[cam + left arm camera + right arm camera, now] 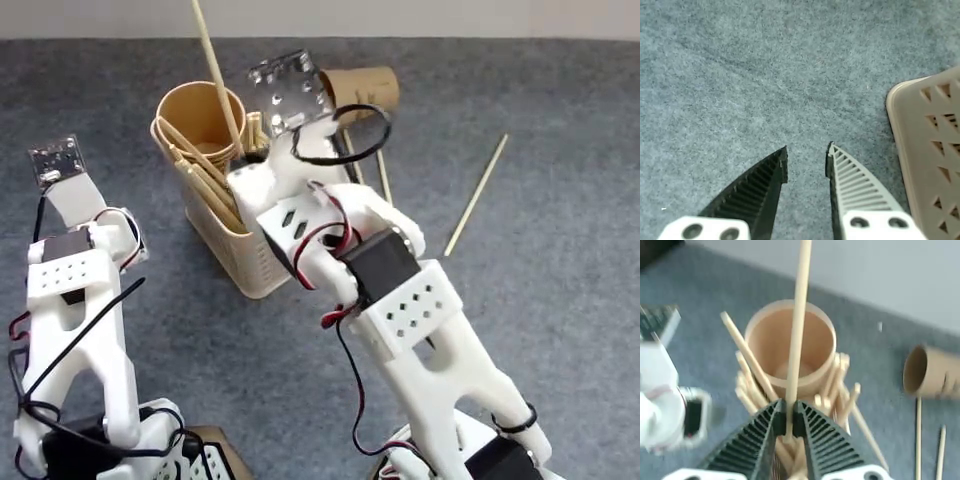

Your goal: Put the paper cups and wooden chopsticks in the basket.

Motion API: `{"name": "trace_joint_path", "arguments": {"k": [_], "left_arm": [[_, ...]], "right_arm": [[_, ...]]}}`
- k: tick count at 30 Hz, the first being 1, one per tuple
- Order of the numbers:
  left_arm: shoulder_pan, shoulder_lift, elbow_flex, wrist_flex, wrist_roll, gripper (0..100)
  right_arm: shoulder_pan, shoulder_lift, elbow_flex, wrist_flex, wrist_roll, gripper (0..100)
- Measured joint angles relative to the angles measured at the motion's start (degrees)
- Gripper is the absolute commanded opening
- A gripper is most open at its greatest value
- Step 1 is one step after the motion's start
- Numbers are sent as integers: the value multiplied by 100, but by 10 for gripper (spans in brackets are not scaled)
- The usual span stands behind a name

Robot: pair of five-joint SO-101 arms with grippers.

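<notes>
A tan plastic basket [235,250] stands on the grey carpet with a paper cup [200,115] and several wooden chopsticks in it. My right gripper [788,420] is over the basket, shut on one chopstick [797,325] that stands upright above the cup [790,347]. That chopstick [215,70] rises past the cup in the high view. A second paper cup [365,92] lies on its side behind the basket; it lies at the side in the right wrist view [930,372]. Loose chopsticks [477,193] lie on the carpet to the right. My left gripper [806,161] hangs open over bare carpet beside the basket [930,160].
The left arm [75,290] stands left of the basket, the right arm [400,300] reaches over it from the front right. More chopsticks [917,437] lie on the carpet by the fallen cup.
</notes>
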Motion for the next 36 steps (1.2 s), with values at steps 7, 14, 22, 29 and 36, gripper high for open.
{"name": "trace_joint_path", "arguments": {"k": [7, 14, 22, 29, 36], "left_arm": [[0, 0, 0, 0, 0, 154], [0, 0, 0, 0, 0, 154], [0, 0, 0, 0, 0, 154], [0, 0, 0, 0, 0, 154], [0, 0, 0, 0, 0, 154]], "right_arm": [[18, -9, 466, -1002, -18, 5], [18, -1169, 2910, -3059, -26, 5], [9, -2338, 5591, -4967, 501, 72], [-202, -1969, 5793, -5389, 800, 170], [-229, -1960, 5793, -5389, 853, 170]]}}
